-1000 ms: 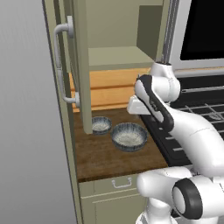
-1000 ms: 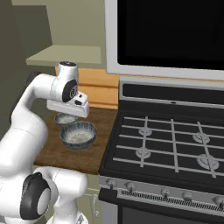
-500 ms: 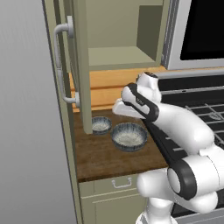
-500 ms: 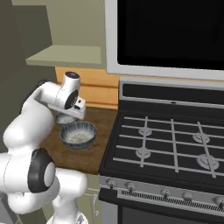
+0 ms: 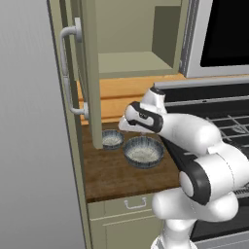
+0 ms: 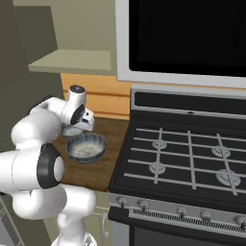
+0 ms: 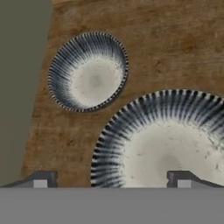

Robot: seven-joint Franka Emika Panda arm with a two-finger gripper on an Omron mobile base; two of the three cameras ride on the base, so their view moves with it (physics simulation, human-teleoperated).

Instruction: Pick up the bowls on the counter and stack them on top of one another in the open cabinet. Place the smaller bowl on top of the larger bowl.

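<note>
The larger bowl [image 7: 168, 144] and the smaller bowl [image 7: 89, 71] rest side by side on the dark wood counter [image 7: 175, 48], both with ribbed blue-grey walls and pale insides. My gripper [image 7: 111, 180] hangs open above them, its fingertips [image 7: 41, 179] straddling the larger bowl's near-left rim without touching it. From the left base view the hand [image 5: 138, 120] hovers just over the larger bowl [image 5: 143, 151], with the smaller bowl [image 5: 113, 140] behind the cabinet door's edge. The open cabinet [image 5: 131, 63] stands above, its shelf bare. The right base view has the larger bowl [image 6: 85, 147] in front of the smaller bowl [image 6: 72, 130].
The cabinet door [image 5: 90, 73] with its curved grey handle swings out over the counter's left end. A black stove [image 6: 187, 153] borders the counter on the right, under a dark microwave [image 6: 182, 38]. An orange wood panel [image 5: 121, 95] backs the counter.
The hand has swung left and down from beside the stove until it hangs over the bowls. The jaws have stayed open, and the bowls have not moved.
</note>
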